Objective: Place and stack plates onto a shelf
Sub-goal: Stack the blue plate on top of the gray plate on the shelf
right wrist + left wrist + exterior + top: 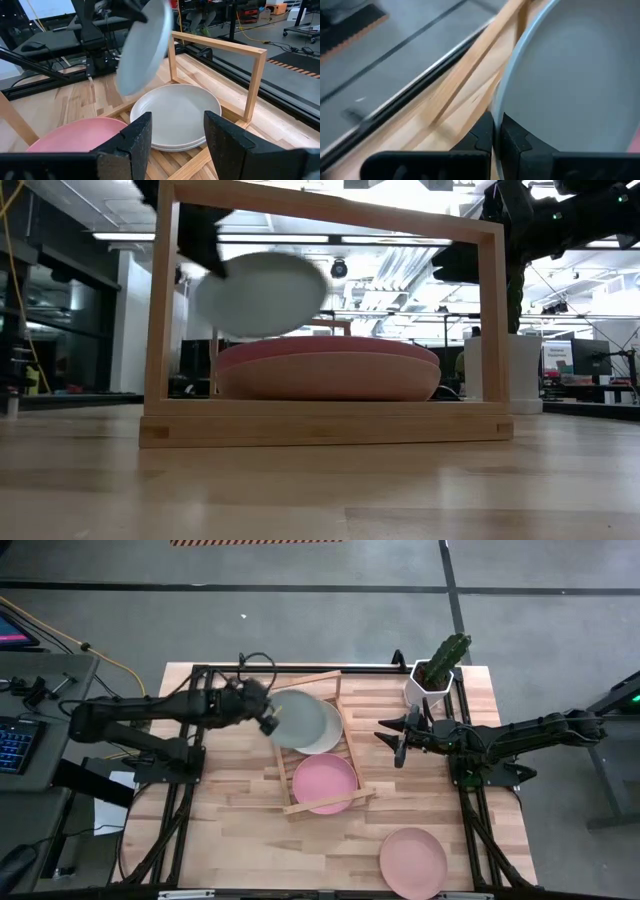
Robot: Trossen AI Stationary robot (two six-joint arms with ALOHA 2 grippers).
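My left gripper (268,722) is shut on a pale mint-blue plate (296,718), held tilted above the far half of the wooden shelf (345,802). Under it a cream-white plate (175,112) lies on top of another pale plate on the shelf's slats. A pink plate (325,783) fills the shelf's near half. Another pink plate (412,860) lies flat on the table near the front right. My right gripper (396,742) waits open to the right of the shelf, holding nothing. My left gripper pinches the mint-blue plate's rim (496,117) between its two fingers, one on each face. The fingers come from the table's left side, slanting downward. The plate (262,293) is lifted clear of the shelf and tilted, its free edge reaching out over the cream-white plate.
A white pot with a cactus (437,680) stands at the far right of the table, close behind my right arm. The shelf's raised frame rails (325,215) stand around the plates. Bare tabletop (240,830) lies at the front left.
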